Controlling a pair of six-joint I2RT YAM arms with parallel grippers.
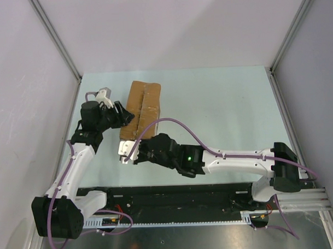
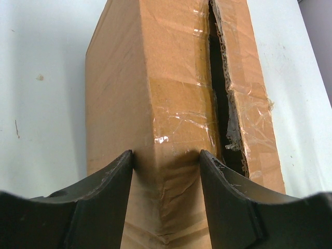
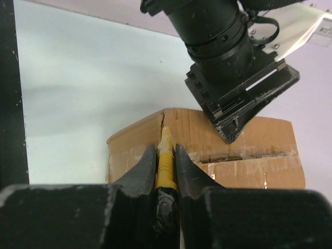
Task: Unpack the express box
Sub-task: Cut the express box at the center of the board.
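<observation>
The express box [image 1: 144, 105] is a brown taped carton lying on the table left of centre. In the left wrist view the box [image 2: 171, 88] shows a long dark slit along its top tape seam. My left gripper [image 1: 124, 116] straddles the box's left top edge, its jaws [image 2: 166, 158] pressed on both faces of the creased cardboard. My right gripper [image 1: 132, 149] is at the box's near end, shut [image 3: 165, 148] on the yellow utility knife [image 3: 166, 167]. The knife's tip touches a split at the box's [image 3: 259, 155] top corner. The left gripper also shows in the right wrist view [image 3: 233, 116], on top of the box.
The pale green table [image 1: 220, 101] is bounded by grey walls on the left, right and back. A black rail [image 1: 174, 196] with the arm bases runs along the near edge. A purple cable [image 1: 177, 124] loops over the right arm.
</observation>
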